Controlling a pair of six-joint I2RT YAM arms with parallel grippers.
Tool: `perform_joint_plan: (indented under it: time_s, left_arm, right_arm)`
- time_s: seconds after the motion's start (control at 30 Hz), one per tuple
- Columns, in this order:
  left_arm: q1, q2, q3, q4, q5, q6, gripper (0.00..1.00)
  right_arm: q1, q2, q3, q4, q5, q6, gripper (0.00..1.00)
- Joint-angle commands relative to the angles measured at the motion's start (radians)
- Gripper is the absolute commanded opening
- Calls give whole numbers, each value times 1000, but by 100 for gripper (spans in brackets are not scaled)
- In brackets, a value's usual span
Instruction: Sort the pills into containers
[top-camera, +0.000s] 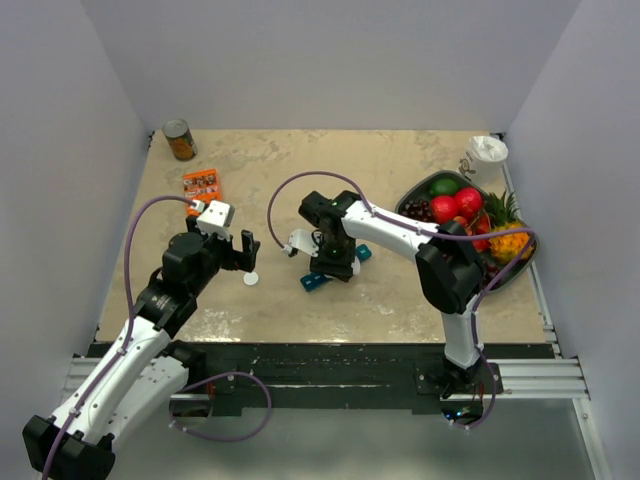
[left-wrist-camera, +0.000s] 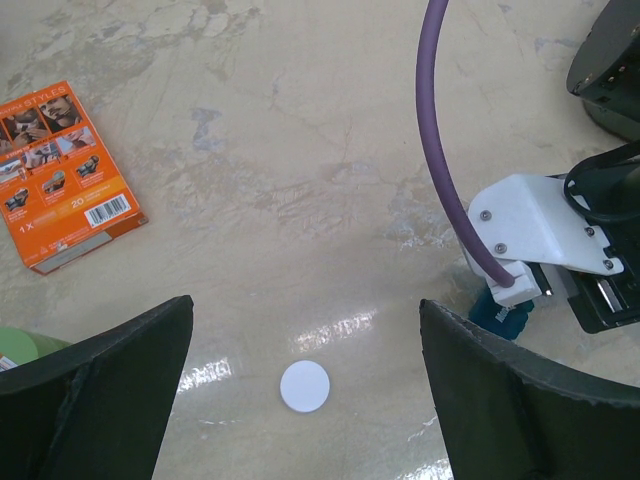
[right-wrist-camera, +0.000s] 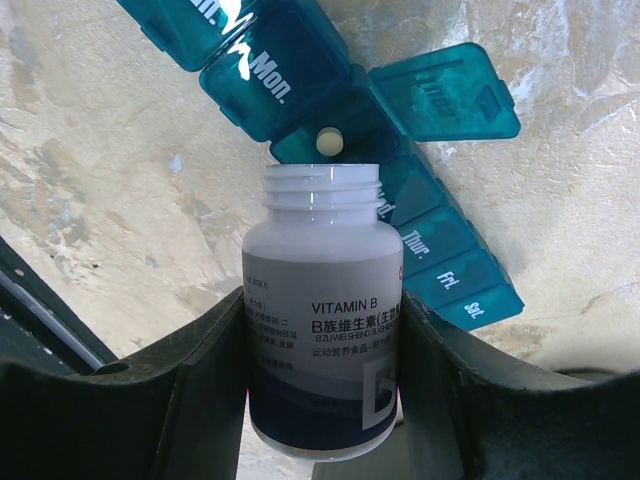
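From above, the containers are seen mid-table beneath the right gripper, with the left gripper just to their left. At the left wrist, the jaws are spread wide and empty above a white cap. At the right wrist, an uncapped bottle is clamped over the open compartment holding one pill; the containers are judged light, stiff and skid-prone, best pinched across the narrow sides.

Translucent teal plastic containers — glossy; bottle smooth white plastic; table polished, marbled.
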Motion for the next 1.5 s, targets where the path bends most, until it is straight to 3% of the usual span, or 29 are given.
perform_joint_plan:
  time_s: [0.0,1.47]
  left_arm:
    - [9,-9,27,20,8,15,99]
    - [18,-7,27,25,19,15,99]
  right_arm:
    - [7,13,46,-32,14,7,0]
    - [21,56,96,-90,19,-5,0]
